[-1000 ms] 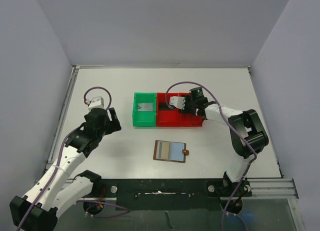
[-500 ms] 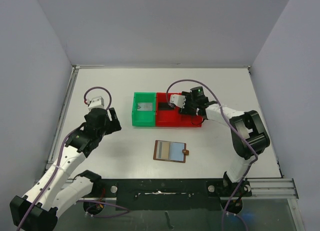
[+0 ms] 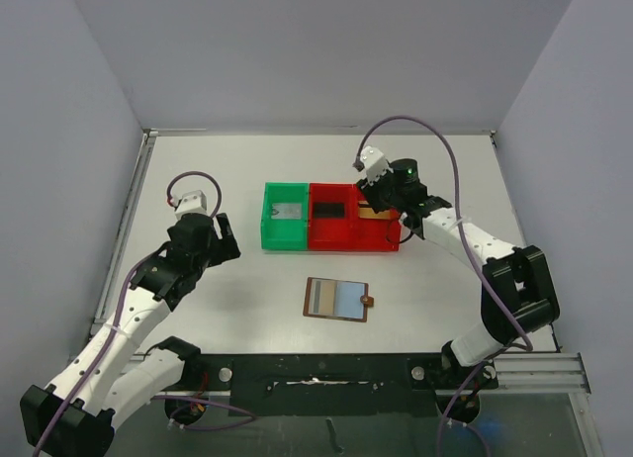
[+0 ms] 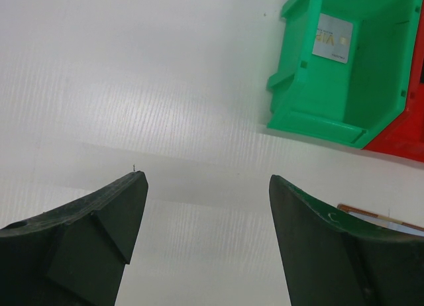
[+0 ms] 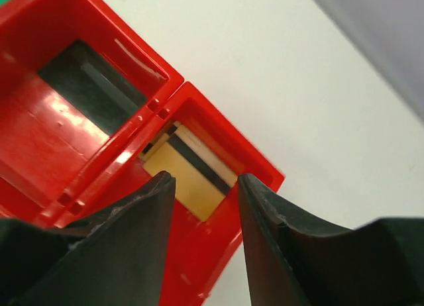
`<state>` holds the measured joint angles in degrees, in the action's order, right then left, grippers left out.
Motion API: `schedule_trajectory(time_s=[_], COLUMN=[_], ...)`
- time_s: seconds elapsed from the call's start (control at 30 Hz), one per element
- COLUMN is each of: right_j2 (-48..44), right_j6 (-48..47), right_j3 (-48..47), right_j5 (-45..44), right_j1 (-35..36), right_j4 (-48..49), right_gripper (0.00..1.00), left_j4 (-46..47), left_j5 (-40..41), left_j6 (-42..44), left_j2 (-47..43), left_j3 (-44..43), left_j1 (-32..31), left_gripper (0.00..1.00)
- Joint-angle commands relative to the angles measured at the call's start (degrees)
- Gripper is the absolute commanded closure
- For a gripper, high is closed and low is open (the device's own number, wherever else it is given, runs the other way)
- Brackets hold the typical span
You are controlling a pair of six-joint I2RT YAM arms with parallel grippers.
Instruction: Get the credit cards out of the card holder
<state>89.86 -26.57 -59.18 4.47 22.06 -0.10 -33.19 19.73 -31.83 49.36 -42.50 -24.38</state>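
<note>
Close to the middle of the near edge, the card holder (image 3: 337, 300) is being seen spread open and flat. Toward the left edge, the left gripper (image 4: 205, 187) is being held wide apart, empty. Farther back, the right gripper (image 5: 204, 181) is being held parted and empty over a gold card (image 5: 179, 177) in the red bin (image 5: 40, 153).

The card holder (image 3: 336, 300) is dark brown with tan and pale blue-grey panels, the green bin (image 3: 285, 242) and red bin (image 3: 351, 242) are plain, and the gold card (image 5: 185, 183) bears 1 black stripe.
</note>
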Motion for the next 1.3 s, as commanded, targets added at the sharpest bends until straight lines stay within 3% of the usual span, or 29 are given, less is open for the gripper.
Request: schedule_trajectory(time_s=[0.0,0.07,0.13,0.4,1.27], right_j2=[-2.9,-0.8,0.2,2.9,19.0], right_j6=[31.8,38.8,42.3,51.0,52.1], right_j3=[-3.7,-7.4,-7.9,-5.6,-15.1], right_j5=[-6.2,-5.7,-5.5,-7.9,-20.6], right_j1=[-0.7,-1.0,-0.6,0.0,3.9], right_j4=[-8.9,-17.2,-19.3,-19.1,-19.6], right_gripper=[0.59,0.65,0.76,0.86,0.88], left_j4=[2.7,2.7,2.7,2.6,2.5], left_j5=[0.4,0.3,0.3,0.3,0.7], left_j6=[0.3,0.4,0.4,0.4,0.3], left_j2=[-0.4,-0.1,0.0,0.0,0.0], left_j3=[-0.4,-0.4,-0.5,-0.5,-0.5], left_j1=[0.3,0.3,0.3,0.3,0.3], left_gripper=[0.26,0.26,0.26,0.26,0.26])
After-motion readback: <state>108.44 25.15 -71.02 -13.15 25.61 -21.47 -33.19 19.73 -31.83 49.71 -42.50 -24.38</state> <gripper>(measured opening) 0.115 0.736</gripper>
